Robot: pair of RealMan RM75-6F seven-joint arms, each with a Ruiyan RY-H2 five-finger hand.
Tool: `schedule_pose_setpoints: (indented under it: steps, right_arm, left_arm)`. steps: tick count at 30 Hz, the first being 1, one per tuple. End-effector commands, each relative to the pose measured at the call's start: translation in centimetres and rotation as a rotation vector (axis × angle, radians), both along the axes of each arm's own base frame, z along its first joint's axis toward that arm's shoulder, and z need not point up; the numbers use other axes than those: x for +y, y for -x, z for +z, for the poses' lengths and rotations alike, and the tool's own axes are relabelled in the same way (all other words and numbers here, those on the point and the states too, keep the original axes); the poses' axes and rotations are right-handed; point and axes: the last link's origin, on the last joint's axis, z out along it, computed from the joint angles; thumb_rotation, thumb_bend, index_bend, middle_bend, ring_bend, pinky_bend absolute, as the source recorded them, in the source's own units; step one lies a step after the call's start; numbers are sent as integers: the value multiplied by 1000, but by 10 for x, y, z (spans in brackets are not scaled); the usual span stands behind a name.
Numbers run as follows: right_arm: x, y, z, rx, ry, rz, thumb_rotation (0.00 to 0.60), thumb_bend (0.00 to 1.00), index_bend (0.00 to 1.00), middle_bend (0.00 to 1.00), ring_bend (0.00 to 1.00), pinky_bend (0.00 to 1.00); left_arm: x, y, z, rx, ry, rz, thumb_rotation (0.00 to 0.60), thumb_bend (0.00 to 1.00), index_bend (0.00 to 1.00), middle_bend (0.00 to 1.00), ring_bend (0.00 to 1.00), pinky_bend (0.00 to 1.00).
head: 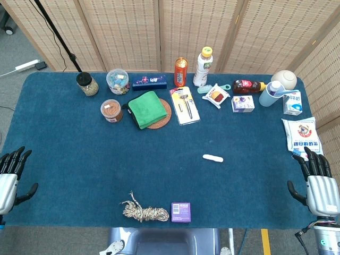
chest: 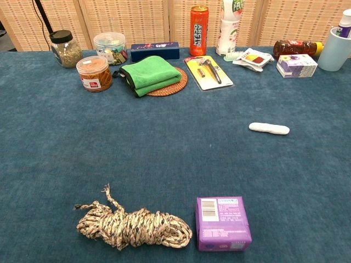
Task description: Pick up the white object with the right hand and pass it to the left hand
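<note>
The white object (head: 212,158) is a small elongated piece lying flat on the blue table cloth, right of centre; the chest view shows the white object (chest: 269,128) at mid right. My right hand (head: 317,183) is held above the table's front right corner, fingers apart and holding nothing, well to the right of the object. At the front left edge my left hand (head: 10,178) is likewise open and empty. Neither hand appears in the chest view.
Near the front edge lie a rope coil (head: 142,211) and a purple packet (head: 180,211). Along the back stand jars, a green cloth (head: 146,109) on a round mat, a razor pack (head: 184,104), an orange can (head: 181,71), bottles and small cartons. A white bag (head: 302,135) lies near my right hand.
</note>
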Motion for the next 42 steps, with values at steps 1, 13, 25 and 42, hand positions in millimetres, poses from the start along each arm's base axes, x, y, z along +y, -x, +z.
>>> schedule_pose_setpoints:
  steps: [1,13,25,42]
  right_arm:
    - [0,0,0,-1,0,-1,600,391,181,18,0,0]
    - [4,2,3,-7,-4,0,600,391,197,24,0,0]
    - [2,2,1,-20,-17,17,600,392,245,55,0,1]
    - [-45,-22,-35,-114,-200,92,600,392,408,120,0,9]
  left_arm:
    - [0,0,-1,-1,1,0,600,287,48,0,0,0]
    - [-2,-4,1,-3,-3,-11,600,287,48,0,0,0]
    - [-2,-7,3,-3,-7,-18,600,287,48,0,0,0]
    - [7,-13,7,6,-9,-40,600,286,50,0,0,0]
